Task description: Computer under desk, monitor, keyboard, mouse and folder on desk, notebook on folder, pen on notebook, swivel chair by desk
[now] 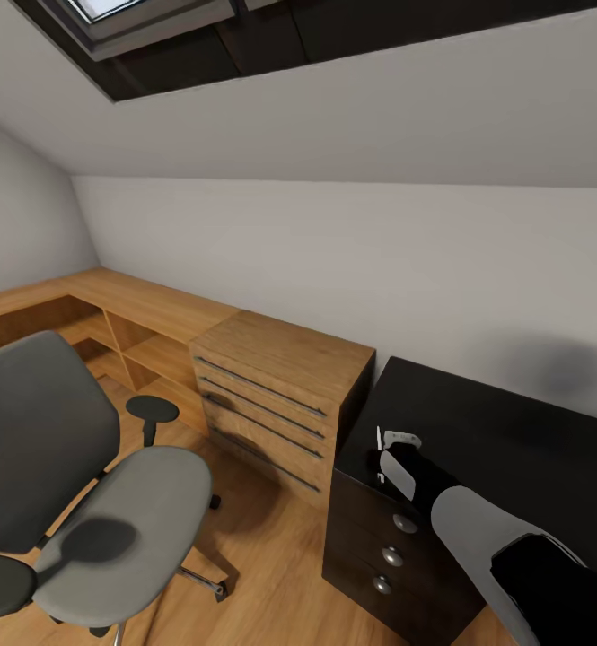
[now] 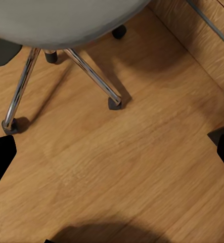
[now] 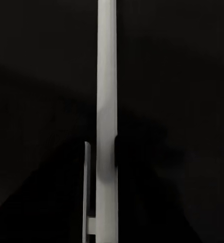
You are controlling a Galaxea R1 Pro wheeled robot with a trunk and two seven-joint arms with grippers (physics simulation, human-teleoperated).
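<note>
Pen (image 1: 379,441) lies roughly level, clamped between the right arm's fingers (image 1: 383,453), which reach forward over the black desk (image 1: 513,431).

The head camera looks down from high over the swivel chair (image 1: 92,502) and black desk (image 1: 496,431). The left wrist camera faces the floor (image 2: 122,172) close up, sharing that chair's base; the right wrist camera sits close against the dark desktop.

right arm (image 1: 478,525): grey shell | black joints | tool (image 1: 390,441): seemingly white-tipped
</note>
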